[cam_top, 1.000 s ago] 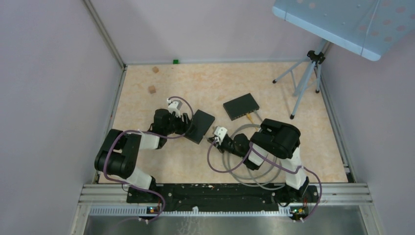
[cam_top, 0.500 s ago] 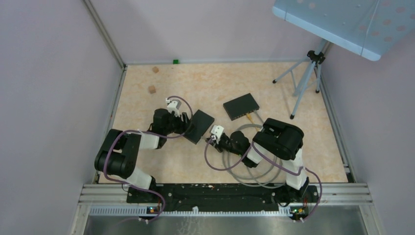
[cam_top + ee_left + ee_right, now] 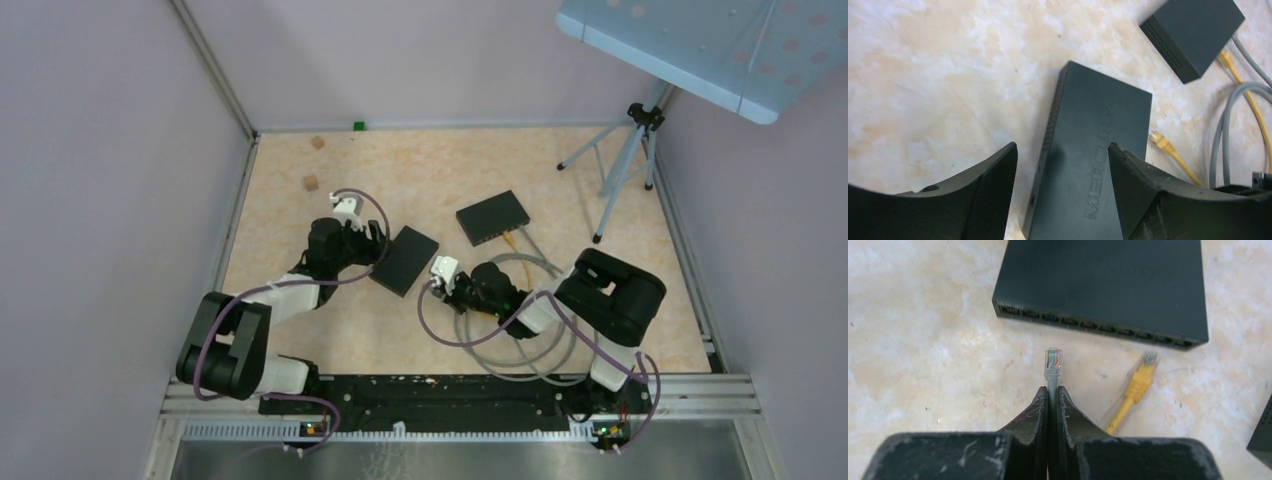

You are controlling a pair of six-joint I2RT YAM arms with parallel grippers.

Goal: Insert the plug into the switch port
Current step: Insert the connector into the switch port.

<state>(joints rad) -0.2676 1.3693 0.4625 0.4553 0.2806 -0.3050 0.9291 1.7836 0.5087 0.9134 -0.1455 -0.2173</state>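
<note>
Two network switches lie on the marbled table [image 3: 420,170]. The nearer switch [image 3: 1108,285] sits flat at mid-table, lid lettered "MERCUR", its row of ports [image 3: 1088,324] turned toward the right arm. The farther switch [image 3: 493,217] is well apart, up and to the right, with cables at its near edge. One grey plug [image 3: 1053,362], clear-bodied, sticks out just past the tips of the right gripper [image 3: 1052,390]. Those jaws are clamped tight on the grey cord right behind it. The plug points at the port row and is near it, but bare table shows between them. One yellow plug [image 3: 1143,377] lies loose on the table just right of the grey one, also short of the ports. The left gripper [image 3: 1062,148] is spread wide and holds nothing; one finger is over the table, the other over the nearer switch's lid. Grey cable [image 3: 510,340] loops beside the right arm.
</note>
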